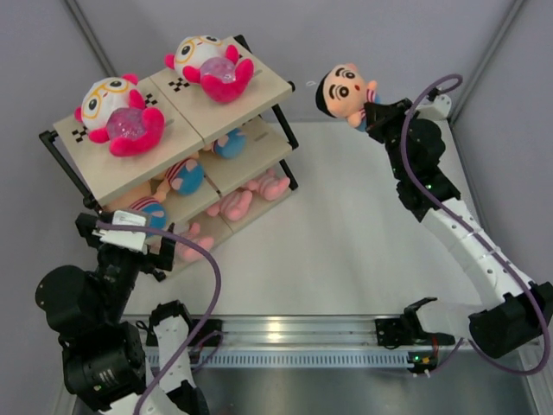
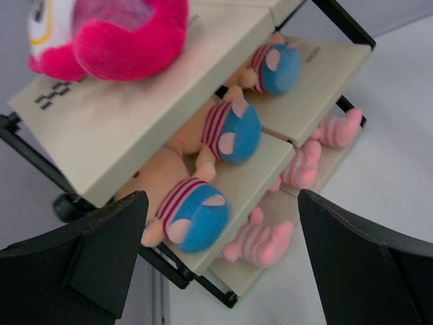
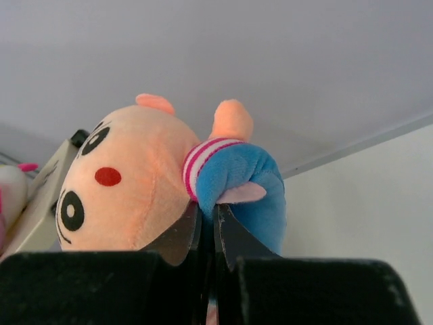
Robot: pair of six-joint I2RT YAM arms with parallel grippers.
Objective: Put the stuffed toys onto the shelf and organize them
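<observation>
The shelf stands at the far left with two white-headed, hot-pink toys on its top boards. Three peach-faced, blue-bottomed toys lie on the middle tier, and pale pink toys on the bottom tier. My right gripper is shut on the blue bottom of a peach-faced toy and holds it in the air to the right of the shelf. My left gripper is open and empty at the shelf's near left corner.
The white table stretches to the right of the shelf. Grey walls close in the back and sides. The arms' mounting rail runs along the near edge.
</observation>
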